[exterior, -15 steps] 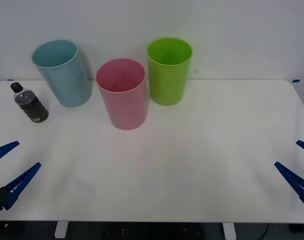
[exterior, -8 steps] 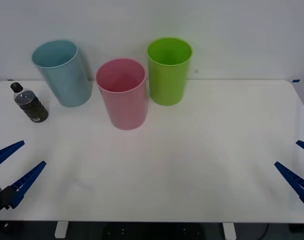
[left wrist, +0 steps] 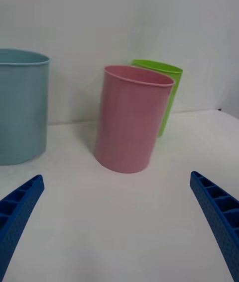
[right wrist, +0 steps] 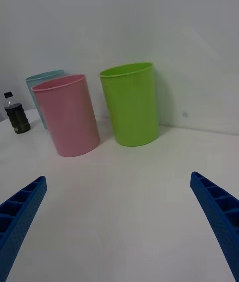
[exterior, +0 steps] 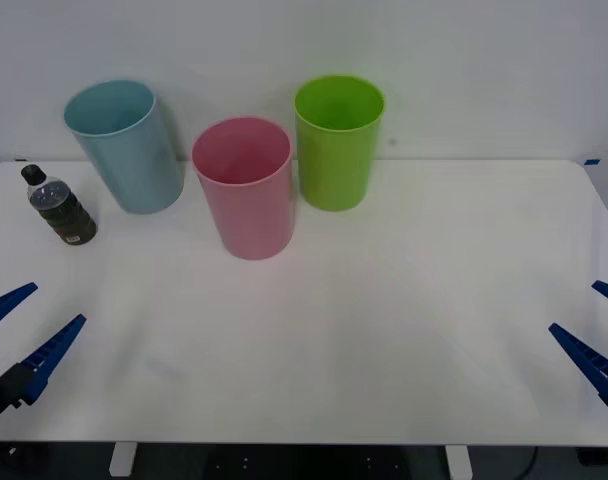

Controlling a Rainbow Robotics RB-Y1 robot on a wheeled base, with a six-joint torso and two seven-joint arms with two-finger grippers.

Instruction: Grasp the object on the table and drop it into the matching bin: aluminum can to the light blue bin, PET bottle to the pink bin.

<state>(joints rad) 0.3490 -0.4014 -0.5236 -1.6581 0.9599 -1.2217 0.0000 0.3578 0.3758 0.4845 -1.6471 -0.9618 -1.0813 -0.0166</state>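
Back toward the lower-left corner of the front view slides the left gripper [exterior: 14, 335], fingers spread; the PET bottle [exterior: 61, 209] stands upper left beside the light blue bin [exterior: 127, 147]. Right gripper [exterior: 604, 340] waits lower right, spread. Left wrist view centres the pink bin [left wrist: 132, 119].

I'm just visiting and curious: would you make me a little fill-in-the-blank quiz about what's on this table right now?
1. The PET bottle stands upright beside the ______ bin.
2. The bin standing between the other two is the ______ bin.
3. The bottle's screw cap is ______.
4. The left gripper and right gripper both hover with fingers ______, holding nothing.

Missing words: light blue; pink; black; open
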